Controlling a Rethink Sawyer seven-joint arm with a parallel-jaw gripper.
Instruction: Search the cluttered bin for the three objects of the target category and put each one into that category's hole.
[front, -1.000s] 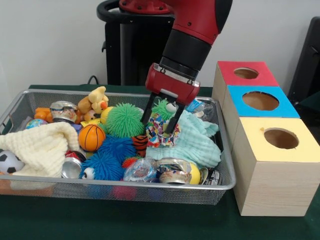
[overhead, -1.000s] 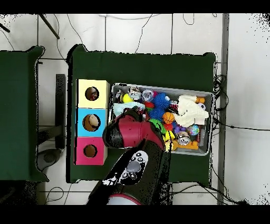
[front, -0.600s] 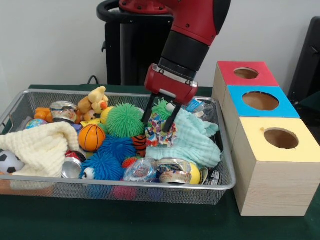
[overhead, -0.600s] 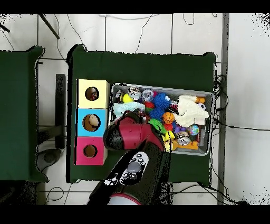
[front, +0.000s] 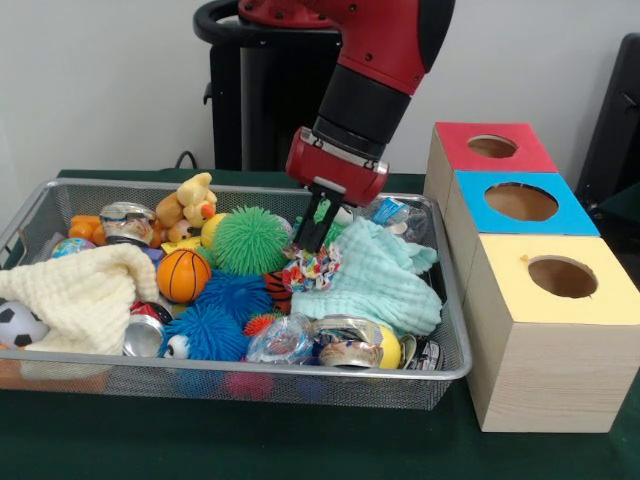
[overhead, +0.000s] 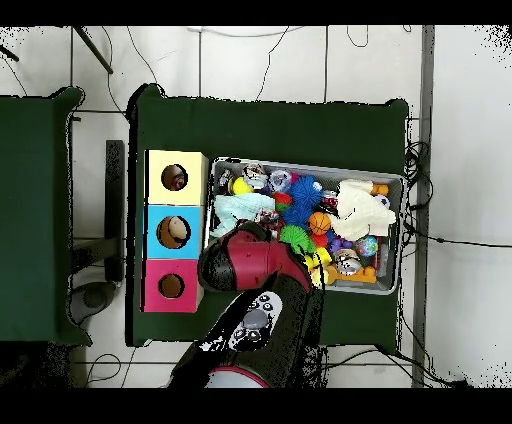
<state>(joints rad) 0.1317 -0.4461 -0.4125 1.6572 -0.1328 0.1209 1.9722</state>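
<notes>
My gripper (front: 308, 240) hangs in the right middle of the wire bin (front: 250, 374). Its fingers are pressed together, pinching the top of a multicoloured patterned cloth (front: 312, 270). That cloth lies between a mint-green cloth (front: 385, 282) and a green spiky ball (front: 248, 240). Three wooden boxes stand right of the bin: red-topped (front: 455, 135), blue-topped (front: 572, 216) and yellow-topped (front: 505, 272), each with a round hole. In the overhead view the red arm (overhead: 250, 262) covers the gripper, but the patterned cloth shows just past it.
The bin also holds a cream cloth (front: 85, 290), a small basketball (front: 183, 275), blue spiky balls (front: 215, 330), crushed cans (front: 345, 345), a yellow plush toy (front: 190, 205) and a soccer ball (front: 15, 325). Overhead, the boxes (overhead: 173, 232) line the bin's left side.
The fingers stood open astride the patterned cloth; now they are shut on its top. The gripper has sunk slightly, and the cloth looks drawn up and narrower.
</notes>
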